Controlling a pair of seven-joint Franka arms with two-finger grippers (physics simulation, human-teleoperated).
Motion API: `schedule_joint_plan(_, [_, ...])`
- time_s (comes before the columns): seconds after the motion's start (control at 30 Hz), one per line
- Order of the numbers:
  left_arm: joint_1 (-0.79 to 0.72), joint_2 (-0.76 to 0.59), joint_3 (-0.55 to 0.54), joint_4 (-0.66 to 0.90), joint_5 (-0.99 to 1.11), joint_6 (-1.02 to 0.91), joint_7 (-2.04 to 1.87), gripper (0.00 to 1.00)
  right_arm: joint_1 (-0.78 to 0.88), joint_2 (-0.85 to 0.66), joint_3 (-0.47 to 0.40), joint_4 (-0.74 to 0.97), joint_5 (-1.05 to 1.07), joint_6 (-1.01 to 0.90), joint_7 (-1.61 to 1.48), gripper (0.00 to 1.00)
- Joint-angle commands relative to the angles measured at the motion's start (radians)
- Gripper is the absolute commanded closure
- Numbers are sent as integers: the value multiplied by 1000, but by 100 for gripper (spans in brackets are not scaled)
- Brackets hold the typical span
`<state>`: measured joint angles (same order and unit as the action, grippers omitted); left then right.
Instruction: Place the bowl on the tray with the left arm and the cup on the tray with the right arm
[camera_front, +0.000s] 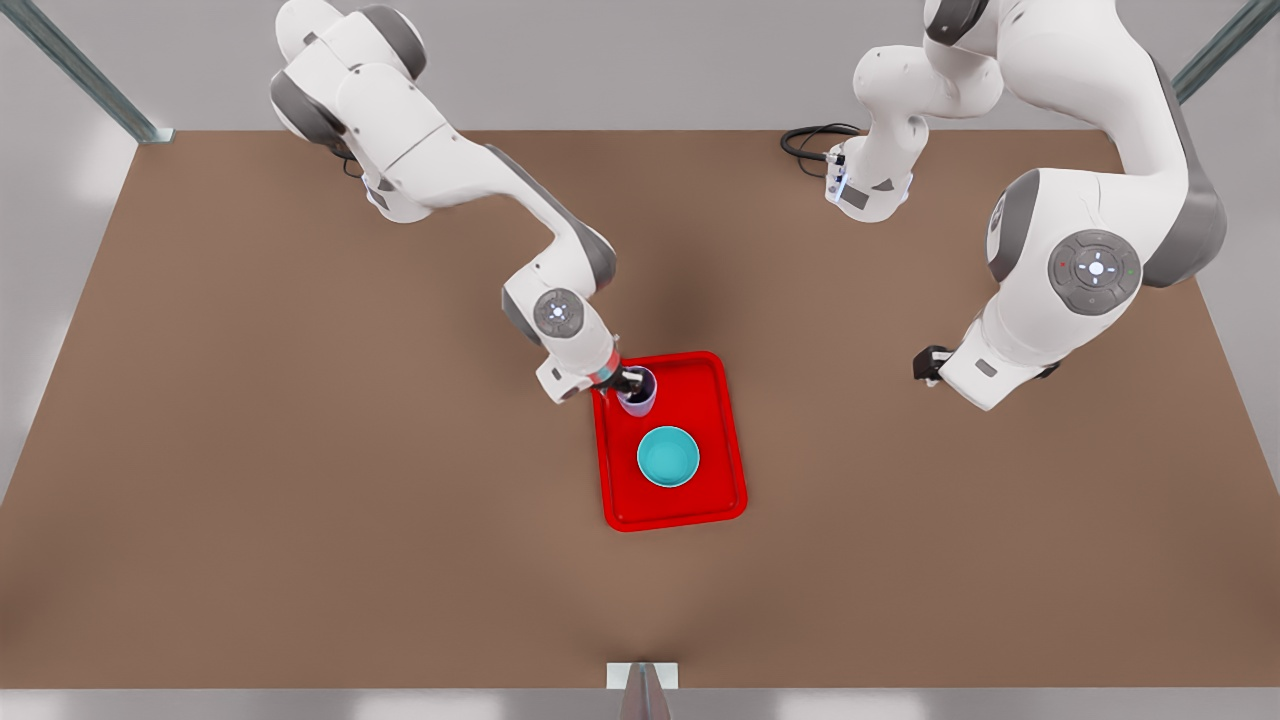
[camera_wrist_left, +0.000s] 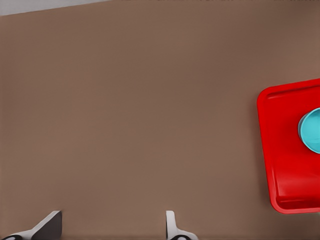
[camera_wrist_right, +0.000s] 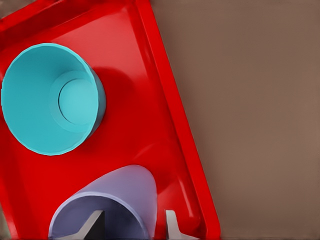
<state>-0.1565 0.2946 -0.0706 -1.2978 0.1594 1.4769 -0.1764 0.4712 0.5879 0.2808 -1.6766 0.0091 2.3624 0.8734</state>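
Note:
The red tray (camera_front: 705, 400) lies mid-table. On it the teal bowl (camera_front: 668, 456) stands upright, nearer the front. The lavender cup (camera_front: 641, 394) stands upright at the tray's far corner on the front view's left. My right gripper (camera_front: 632, 380) is at the cup. In the right wrist view its fingers (camera_wrist_right: 169, 225) straddle the cup's (camera_wrist_right: 125, 192) wall, one inside and one outside, with a gap on the inside; it is open. The bowl (camera_wrist_right: 50, 100) sits beside it on the tray (camera_wrist_right: 145, 130). My left gripper (camera_front: 928, 362) waits open over bare table at the front view's right, its fingers (camera_wrist_left: 171, 227) empty.
The left wrist view catches the tray's (camera_wrist_left: 280, 150) rounded end and a slice of the bowl (camera_wrist_left: 312, 131). A black cable (camera_front: 808, 140) lies near the arm base at the table's far side. Brown tabletop (camera_front: 300, 450) stretches wide around the tray.

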Motion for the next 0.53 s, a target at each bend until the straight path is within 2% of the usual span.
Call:
schedule_joint_plan(0.0, [0,0,0,0,0,-1,0,0,-2,-8,0,0,0,-3,-1,0])
schedule_joint_plan(0.1, [0,0,0,2,0,-1,-2,0,-38,-92,-2,1,14,-70,-8,0])
schedule_joint_plan(0.17, [0,-3,0,2,0,-1,2,0,-196,-219,-12,-17,15,-236,-180,0])
schedule_joint_plan(0.2, [0,-3,0,2,0,-1,0,0,-302,-299,-34,-23,14,-302,-244,0])
schedule_joint_plan(0.23, [2,-3,0,2,0,-1,2,0,-338,-347,-101,-17,15,-388,-407,0])
schedule_joint_plan(0.27, [2,-3,0,2,0,-1,3,0,-341,-359,-202,-9,12,-480,-513,0])
schedule_joint_plan(0.3, [0,-3,0,2,0,-1,2,0,-391,-362,-232,9,14,-497,-639,0])
schedule_joint_plan(0.4, [2,-3,0,2,0,-1,2,0,-563,-369,-233,86,15,-603,-698,0])
schedule_joint_plan(0.5, [2,-3,0,2,0,-1,3,0,-608,-359,-233,169,18,-719,-781,0])
